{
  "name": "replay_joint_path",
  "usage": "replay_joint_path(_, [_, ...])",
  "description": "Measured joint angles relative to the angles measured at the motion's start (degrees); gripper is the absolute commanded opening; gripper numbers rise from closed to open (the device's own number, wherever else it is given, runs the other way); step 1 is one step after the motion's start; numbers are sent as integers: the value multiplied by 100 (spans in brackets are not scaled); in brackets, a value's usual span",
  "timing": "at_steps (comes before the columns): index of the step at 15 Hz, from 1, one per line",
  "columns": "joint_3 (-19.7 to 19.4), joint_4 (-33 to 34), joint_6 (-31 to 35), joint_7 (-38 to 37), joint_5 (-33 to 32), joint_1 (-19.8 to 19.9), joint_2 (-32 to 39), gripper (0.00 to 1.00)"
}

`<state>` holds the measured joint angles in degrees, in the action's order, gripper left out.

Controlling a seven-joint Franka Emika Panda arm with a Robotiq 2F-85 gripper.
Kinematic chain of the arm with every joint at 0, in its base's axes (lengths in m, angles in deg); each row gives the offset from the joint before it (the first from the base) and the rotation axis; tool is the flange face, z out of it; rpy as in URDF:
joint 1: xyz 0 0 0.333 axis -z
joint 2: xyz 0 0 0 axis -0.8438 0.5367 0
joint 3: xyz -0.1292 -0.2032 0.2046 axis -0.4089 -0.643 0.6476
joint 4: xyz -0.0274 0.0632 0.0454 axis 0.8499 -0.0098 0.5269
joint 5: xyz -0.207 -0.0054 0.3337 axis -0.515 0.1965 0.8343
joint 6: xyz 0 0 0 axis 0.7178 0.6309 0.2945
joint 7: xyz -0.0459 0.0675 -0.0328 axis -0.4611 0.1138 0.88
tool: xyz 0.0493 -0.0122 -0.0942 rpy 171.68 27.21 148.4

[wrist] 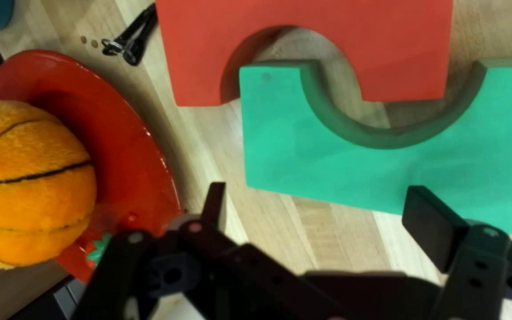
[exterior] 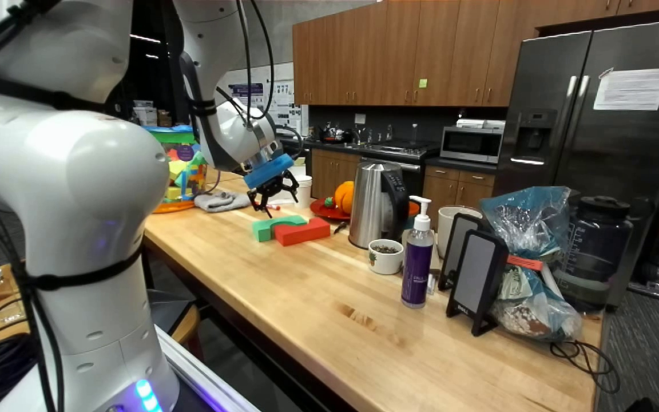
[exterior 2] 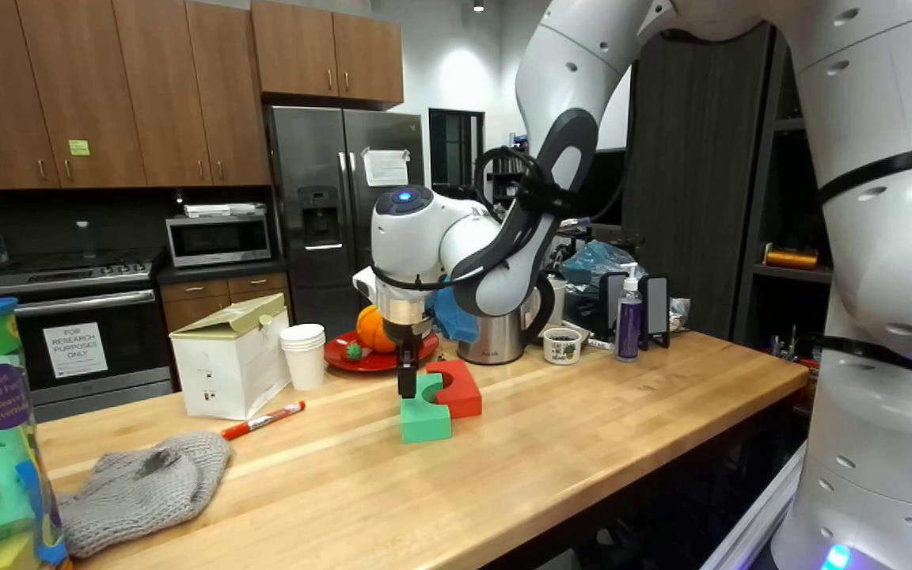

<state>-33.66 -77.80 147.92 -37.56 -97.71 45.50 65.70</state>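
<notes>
Though angular, round-notched green block (wrist: pixel 371 178)

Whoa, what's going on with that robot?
The gripper is open by the green block, holding nothing; I can't tell if it touches. The red block lies alongside on the table, each block poking one end into the other's curve. A ball sits on a plate nearby.

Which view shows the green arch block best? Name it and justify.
The wrist view: the green arch block appears largest, its curved cutout plain, though its right end is cropped. Both exterior views show it smaller; in an exterior view, the red arch block partly hides it.
</notes>
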Motion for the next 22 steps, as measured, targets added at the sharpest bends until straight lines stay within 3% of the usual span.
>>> replay_joint_path(7, [20,1,-68,49,355,1,42,100])
replay_joint_path(11, [22,2,277,655,1201,28,17,100])
replay_joint_path(17, [56,-39,608,2183,2853,177,43,100])
replay_joint_path(22, [26,-29,597,2640,3388,197,221,100])
